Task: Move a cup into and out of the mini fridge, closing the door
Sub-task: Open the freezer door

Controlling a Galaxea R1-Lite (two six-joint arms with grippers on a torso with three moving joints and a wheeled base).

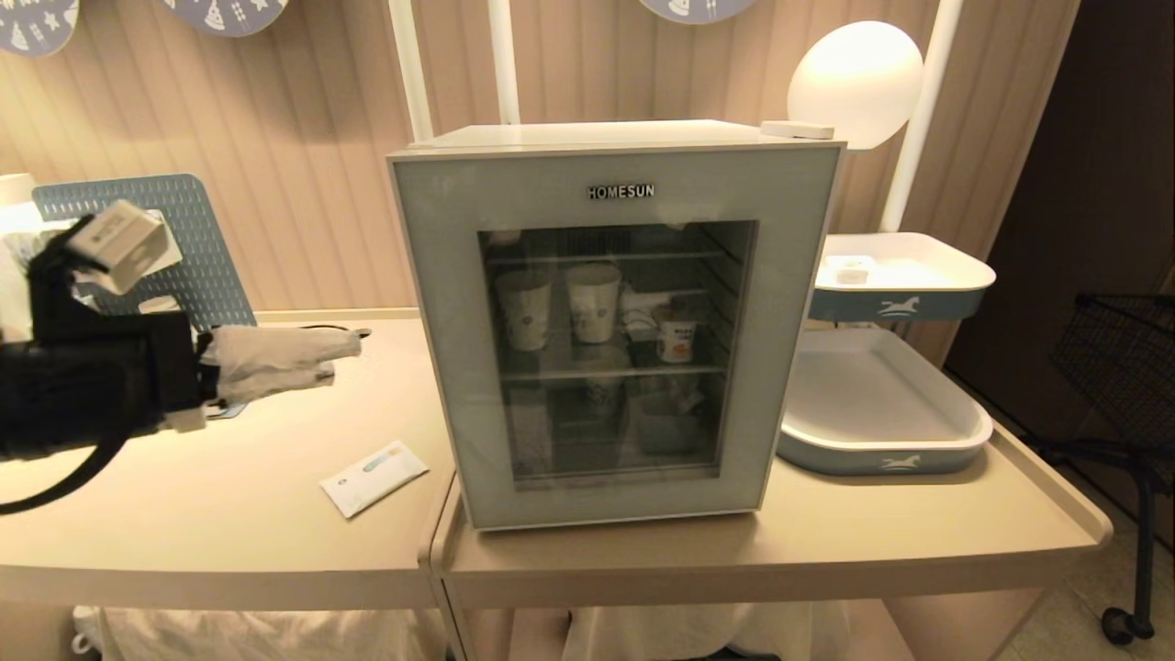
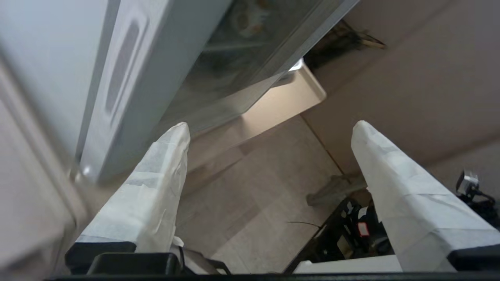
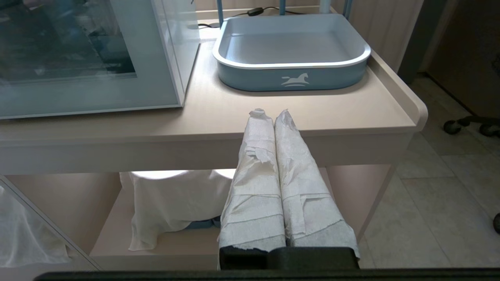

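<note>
The mini fridge stands on the table with its grey-blue glass door shut. Behind the glass, the small cup with an orange label sits on the middle wire shelf. My left gripper hovers over the table left of the fridge and points at its side. In the left wrist view this gripper is open, its white-wrapped fingers wide apart with nothing between them, and the door's edge is close ahead. My right gripper is shut and empty, low before the table's front edge.
Two taller paper cups stand beside the cup inside. A white packet lies on the table left of the fridge. Blue-and-white trays sit at the right. A blue pegboard leans at the back left. A black cart stands far right.
</note>
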